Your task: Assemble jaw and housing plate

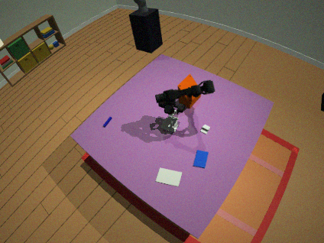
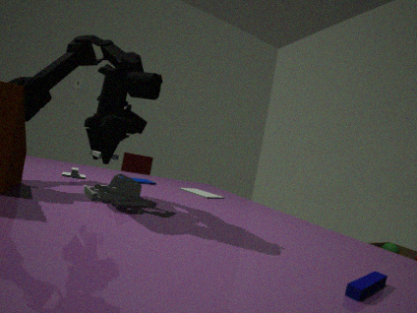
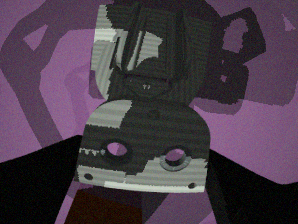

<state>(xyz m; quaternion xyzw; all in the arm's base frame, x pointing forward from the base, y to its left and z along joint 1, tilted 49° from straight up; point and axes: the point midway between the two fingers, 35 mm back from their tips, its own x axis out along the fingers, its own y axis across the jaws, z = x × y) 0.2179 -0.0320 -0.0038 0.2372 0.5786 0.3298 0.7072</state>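
My gripper (image 1: 174,111) (image 2: 104,156) (image 3: 143,149) is shut on the grey housing plate (image 2: 96,155) (image 3: 150,130), with one finger at each side edge. The plate has two round holes and hangs above the table, apart from the base. The grey base assembly (image 1: 170,125) (image 2: 127,191) (image 3: 197,75) stands on the table below. In the wrist view it lies beyond the plate, with two long raised jaw-like ridges side by side on it. The plate and shadow hide its near part, so pins, stubs and tooth mesh cannot be made out.
An orange box (image 1: 187,82) (image 2: 11,138) stands beside the arm. A small white piece (image 1: 205,129) (image 2: 74,173), a flat blue plate (image 1: 201,159) (image 2: 144,181), a flat white plate (image 1: 169,176) (image 2: 202,193) and a dark blue bar (image 1: 108,122) (image 2: 366,285) lie on the table.
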